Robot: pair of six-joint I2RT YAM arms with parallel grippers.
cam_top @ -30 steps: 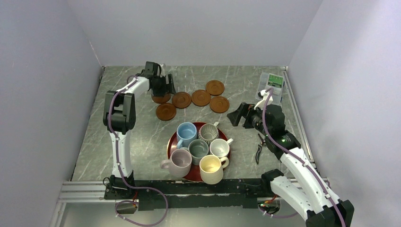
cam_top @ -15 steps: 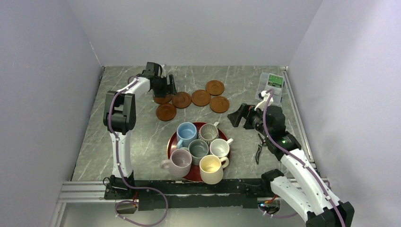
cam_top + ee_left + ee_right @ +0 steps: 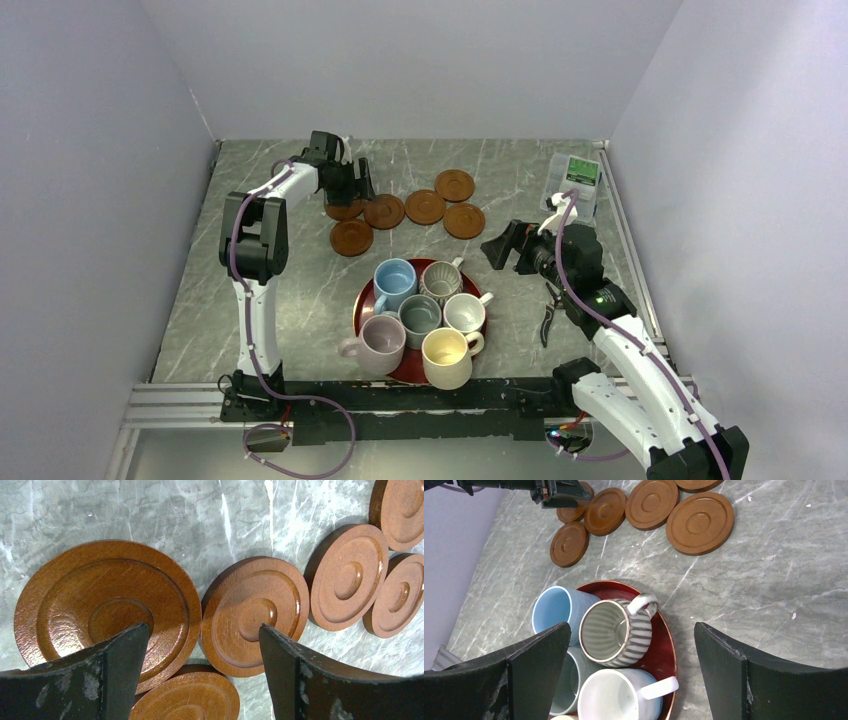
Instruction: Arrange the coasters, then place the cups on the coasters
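Several reddish-brown coasters lie loose at the back of the table, among them one (image 3: 384,211) in the row and one (image 3: 351,237) nearer. My left gripper (image 3: 350,190) hovers open over the leftmost coaster (image 3: 105,605) and its neighbour (image 3: 255,615), holding nothing. Several cups stand packed on a red tray (image 3: 365,300): light blue (image 3: 395,280), ribbed (image 3: 440,280), grey-green (image 3: 420,318), white (image 3: 464,312), lilac (image 3: 380,340), cream (image 3: 446,356). My right gripper (image 3: 505,245) hangs wide open and empty right of the tray. In the right wrist view it frames the ribbed cup (image 3: 611,630).
A clear plastic box with a green label (image 3: 577,180) sits at the back right. A pair of dark pliers (image 3: 547,312) lies right of the tray. Walls close the table on the left, back and right.
The left gripper has edged slightly right above the coasters and the right gripper has dipped a trifle. Both stay open; no coaster or cup has moved.
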